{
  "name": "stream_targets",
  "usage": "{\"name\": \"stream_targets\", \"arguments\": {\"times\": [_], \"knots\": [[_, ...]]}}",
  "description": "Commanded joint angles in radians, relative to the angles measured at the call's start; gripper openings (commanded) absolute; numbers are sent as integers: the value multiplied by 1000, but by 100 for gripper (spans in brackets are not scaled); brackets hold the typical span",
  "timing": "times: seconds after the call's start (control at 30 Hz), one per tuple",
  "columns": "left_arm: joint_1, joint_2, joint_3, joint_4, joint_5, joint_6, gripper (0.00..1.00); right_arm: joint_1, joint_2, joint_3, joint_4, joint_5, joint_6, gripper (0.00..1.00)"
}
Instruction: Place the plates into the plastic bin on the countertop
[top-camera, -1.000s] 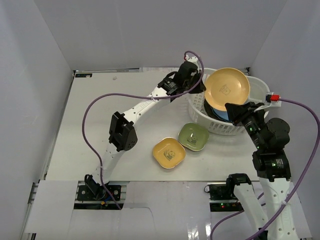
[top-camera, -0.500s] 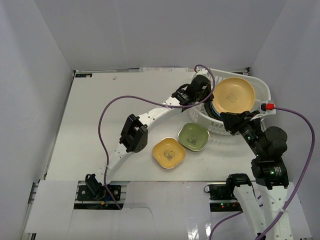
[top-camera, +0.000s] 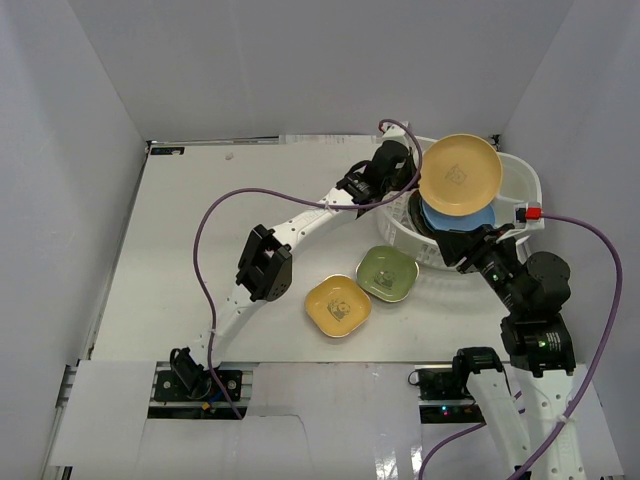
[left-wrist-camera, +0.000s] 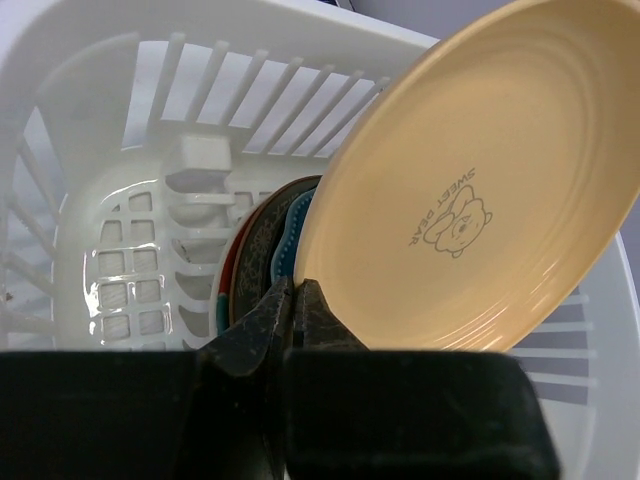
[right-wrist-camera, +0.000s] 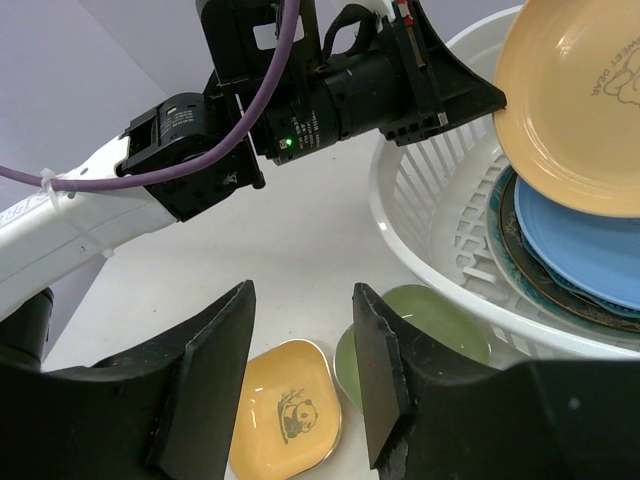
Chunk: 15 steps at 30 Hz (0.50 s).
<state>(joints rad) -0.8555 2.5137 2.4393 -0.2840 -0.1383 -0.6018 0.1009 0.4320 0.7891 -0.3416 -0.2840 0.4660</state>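
Note:
My left gripper (top-camera: 412, 180) is shut on the rim of the round yellow plate (top-camera: 460, 175), holding it tilted above the white plastic bin (top-camera: 524, 178); the same plate fills the left wrist view (left-wrist-camera: 470, 190). Inside the bin lies a stack topped by the light blue plate (top-camera: 455, 220), with darker plates under it (right-wrist-camera: 520, 260). The small square yellow plate (top-camera: 338, 305) and the green plate (top-camera: 387, 273) lie on the countertop (top-camera: 200, 230) in front of the bin. My right gripper (right-wrist-camera: 303, 340) is open and empty, above those two plates beside the bin's near wall.
Pale grey walls enclose the countertop on the left, back and right. The left arm's purple cable (top-camera: 215, 210) loops over the middle of the table. The bin's near rim (right-wrist-camera: 440, 270) stands between the right gripper and the stacked plates.
The left gripper carried the round yellow plate right over the bin, then moved it a little back and left. The right arm drew back toward the bin's near rim.

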Motion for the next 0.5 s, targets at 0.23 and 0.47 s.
{"name": "stream_targets", "arguments": {"times": [0.23,0.47], "knots": [[-2,-27,3,46,86,-19,29,0,14,15,27,-35,7,59],[-2,-107,-17,46,95,-10,48,0,22,25,3,-50,-18,62]]}}
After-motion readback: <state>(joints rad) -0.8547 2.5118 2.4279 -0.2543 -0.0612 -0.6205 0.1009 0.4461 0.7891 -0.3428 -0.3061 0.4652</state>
